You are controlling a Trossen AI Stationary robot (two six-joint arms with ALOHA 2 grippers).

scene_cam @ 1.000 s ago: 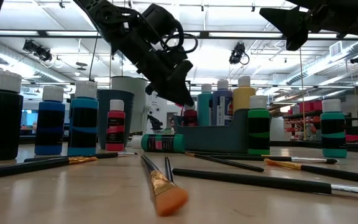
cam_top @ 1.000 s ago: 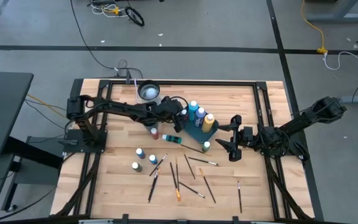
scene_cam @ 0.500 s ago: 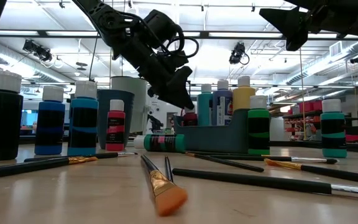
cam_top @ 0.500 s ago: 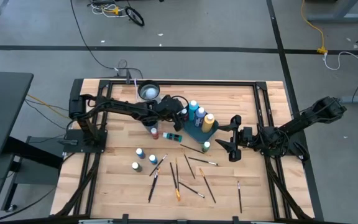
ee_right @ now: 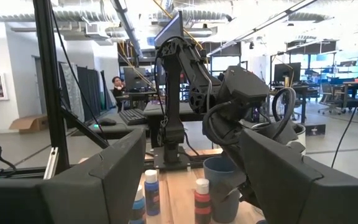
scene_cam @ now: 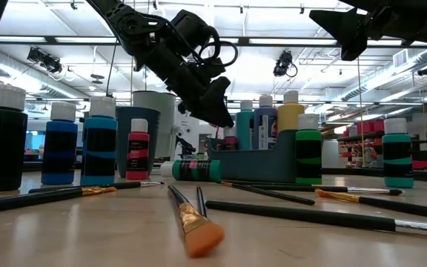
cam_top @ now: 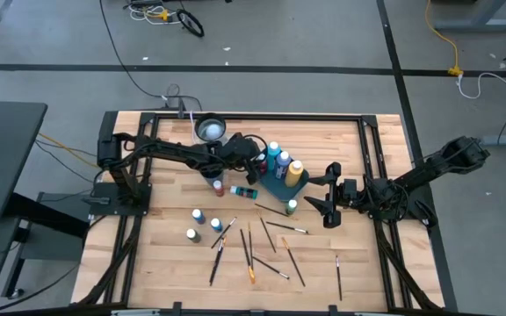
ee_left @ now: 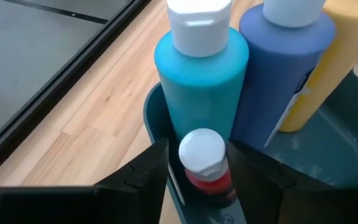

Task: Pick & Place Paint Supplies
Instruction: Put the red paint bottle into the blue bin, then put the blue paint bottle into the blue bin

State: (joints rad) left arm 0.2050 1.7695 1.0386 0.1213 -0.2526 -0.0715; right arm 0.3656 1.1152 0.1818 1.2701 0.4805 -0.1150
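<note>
Tool work first: the left tool [ee_left: 194, 171] hovers over the teal tray [cam_top: 281, 182] at centre frame in the high view, its fingers spread either side of a small red bottle [ee_left: 207, 165] without pressing it, which reads as a release into the tray's corner. That bottle stands upright just beside a teal bottle [ee_left: 201, 81], a blue one [ee_left: 278, 68] and a yellow one [ee_left: 337, 59], packed close so more fit. The right tool [cam_top: 328, 203], right of centre, waits with its fingers wide apart and holding nothing. Lower down, brushes [cam_top: 251, 254] and more bottles [cam_top: 197, 215] lie scattered on the worktop [cam_top: 341, 149], not yet collected.
</note>
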